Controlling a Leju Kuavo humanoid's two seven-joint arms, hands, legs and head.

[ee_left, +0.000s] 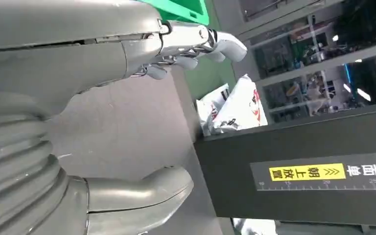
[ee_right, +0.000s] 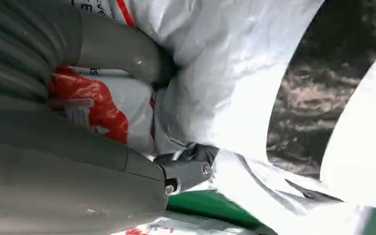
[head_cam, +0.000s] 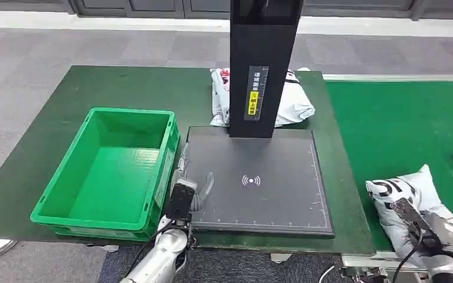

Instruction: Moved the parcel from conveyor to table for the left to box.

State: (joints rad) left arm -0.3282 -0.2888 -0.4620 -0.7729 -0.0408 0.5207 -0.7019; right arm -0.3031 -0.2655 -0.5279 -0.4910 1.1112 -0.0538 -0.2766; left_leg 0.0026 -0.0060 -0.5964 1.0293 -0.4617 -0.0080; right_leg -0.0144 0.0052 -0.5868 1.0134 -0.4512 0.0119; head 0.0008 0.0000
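The right hand [head_cam: 427, 236] has its thumb and fingers pressed into a white plastic-bagged parcel [head_cam: 398, 191] that lies on the green conveyor [head_cam: 389, 124], near its front edge just beside the table [head_cam: 53, 124]. The slack film is the likely trouble: the fingers may hold only loose bag, so the parcel could sag or slip out over the gap on the way across. The left hand [head_cam: 197, 191] hovers with fingers apart, holding nothing, over the black scanner pad [head_cam: 271, 183] near the green crate [head_cam: 103, 221], which stands empty at the table's front. A second bagged parcel [head_cam: 292, 100] lies behind the scanner post [head_cam: 265, 59] at the table's far edge.
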